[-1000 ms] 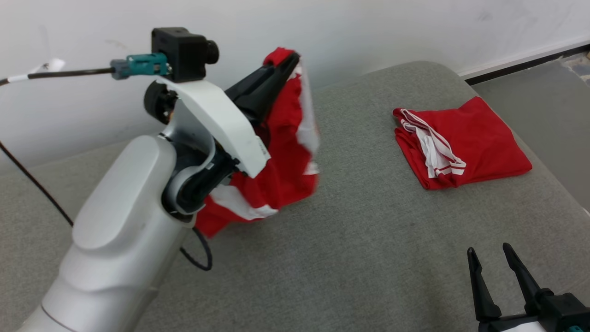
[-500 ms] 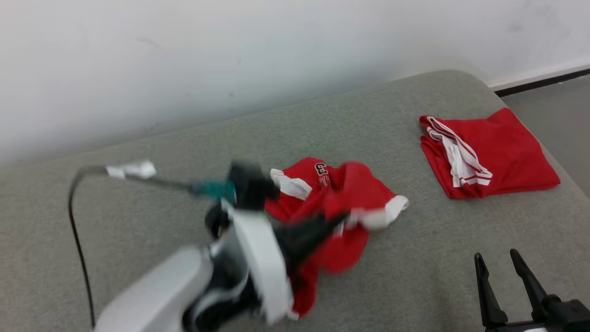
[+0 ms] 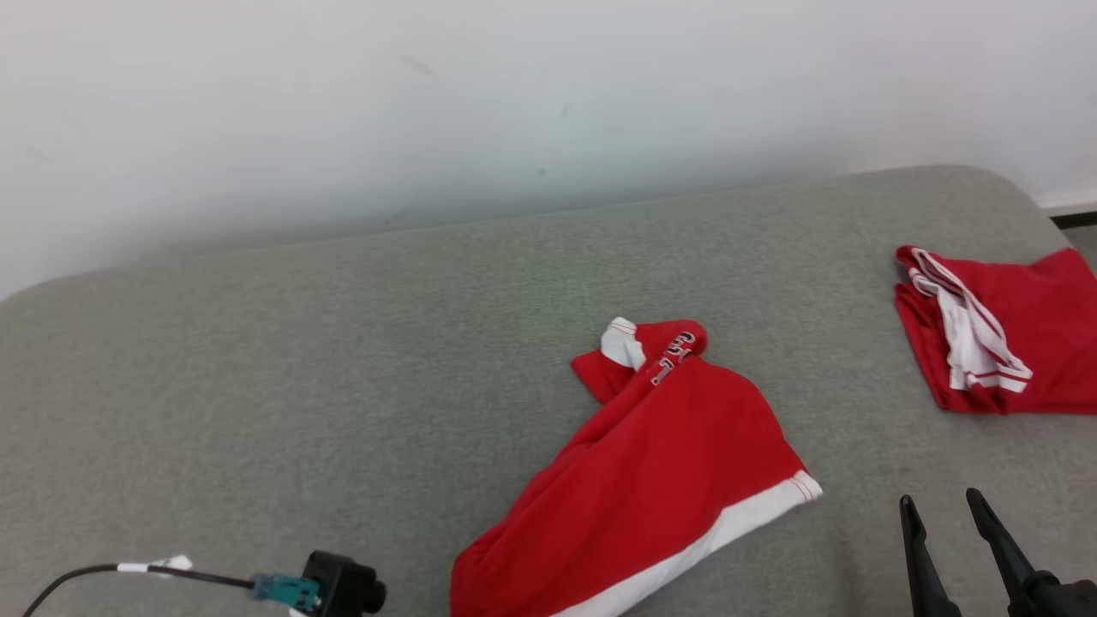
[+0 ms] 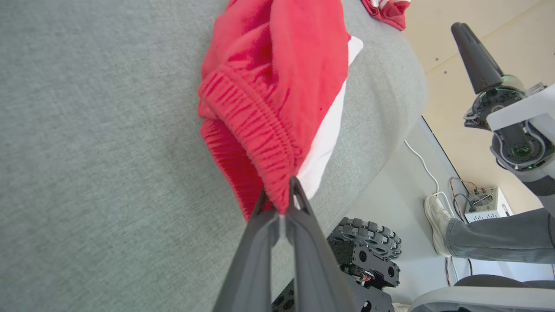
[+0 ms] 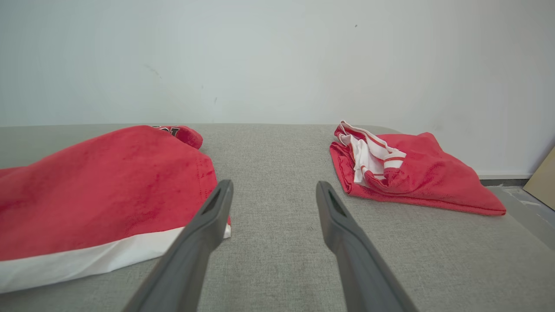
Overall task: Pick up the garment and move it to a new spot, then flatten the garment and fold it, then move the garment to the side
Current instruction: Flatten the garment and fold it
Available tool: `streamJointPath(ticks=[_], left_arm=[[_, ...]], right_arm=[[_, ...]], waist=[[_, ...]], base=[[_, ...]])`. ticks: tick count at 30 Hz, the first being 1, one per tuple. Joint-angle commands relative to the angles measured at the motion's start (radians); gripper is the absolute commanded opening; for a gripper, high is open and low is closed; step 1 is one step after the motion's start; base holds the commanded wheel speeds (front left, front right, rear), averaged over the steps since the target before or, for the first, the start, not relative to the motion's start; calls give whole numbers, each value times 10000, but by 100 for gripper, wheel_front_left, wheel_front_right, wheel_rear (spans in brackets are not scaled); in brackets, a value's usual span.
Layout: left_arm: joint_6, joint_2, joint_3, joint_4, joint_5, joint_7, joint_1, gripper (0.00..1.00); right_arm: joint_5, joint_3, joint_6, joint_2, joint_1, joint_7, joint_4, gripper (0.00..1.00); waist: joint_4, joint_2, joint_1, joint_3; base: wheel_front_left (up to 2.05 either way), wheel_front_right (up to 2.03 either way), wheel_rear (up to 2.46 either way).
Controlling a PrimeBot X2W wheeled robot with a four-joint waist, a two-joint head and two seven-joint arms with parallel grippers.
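The garment (image 3: 660, 463) is red with a white band and lettering near its far end. It lies stretched on the grey padded surface (image 3: 343, 360), running from the centre toward the front edge. In the left wrist view my left gripper (image 4: 282, 197) is shut on the garment's (image 4: 277, 86) ribbed red waistband at the front edge. That arm's wrist camera (image 3: 343, 587) pokes in at the head view's bottom left. My right gripper (image 3: 940, 506) stands open and empty at the lower right, just right of the garment's (image 5: 99, 186) white-banded corner, not touching it.
A second red and white garment (image 3: 994, 351) lies folded at the far right of the surface. A pale wall runs behind. In the left wrist view, past the front edge, are the robot's wheeled base (image 4: 368, 247) and a person's shoe (image 4: 438, 221).
The head camera has shifted. My left arm swung down from high above the surface to its front edge, and the garment went from hanging in the air to lying stretched out. The right gripper stayed open.
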Motion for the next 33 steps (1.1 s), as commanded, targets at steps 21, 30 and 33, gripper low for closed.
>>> streamJointPath(ticks=[21,30,33], left_arm=[[69,-460,423,2193,248,-1973,599,100],[1531,-786,1472,1463,1189,-4131,1369,100],[2021,-1145,2043,1419,1877,-4268,1664,100]], right_arm=[[33,76,-25,-89,308,-26,23,100],[-69,-562,-25,-169,589,-25,-371,100],[-148,-743,-25,-261,687,-26,-505,100]], waist=[[1034,0,0,-279],[1207,0,0,-642],[1330,0,0,-751]], base=[[0,0,0],[0,0,0],[0,0,0]])
